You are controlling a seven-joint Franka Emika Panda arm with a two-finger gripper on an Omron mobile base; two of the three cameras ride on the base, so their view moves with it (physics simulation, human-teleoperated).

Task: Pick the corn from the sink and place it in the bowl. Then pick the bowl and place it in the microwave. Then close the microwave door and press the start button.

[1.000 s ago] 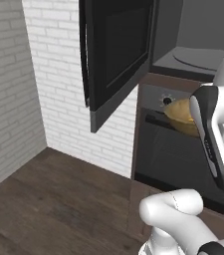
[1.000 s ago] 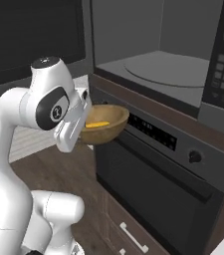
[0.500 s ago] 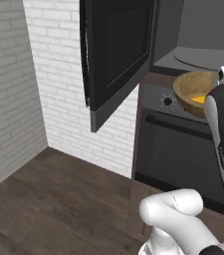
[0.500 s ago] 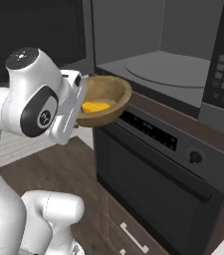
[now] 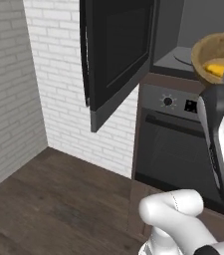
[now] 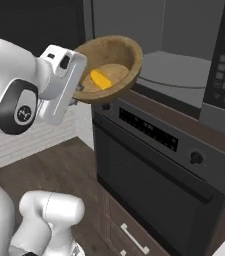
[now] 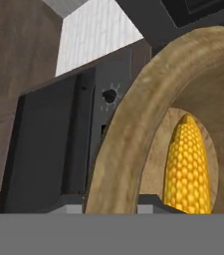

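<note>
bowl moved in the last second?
Yes. The bowl has risen from beside the oven front to the level of the microwave opening.

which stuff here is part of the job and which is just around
Job: bowl held in the gripper; corn inside it; microwave; microwave door, open.
Just around: oven below, its knob; brick wall; wood floor.
</note>
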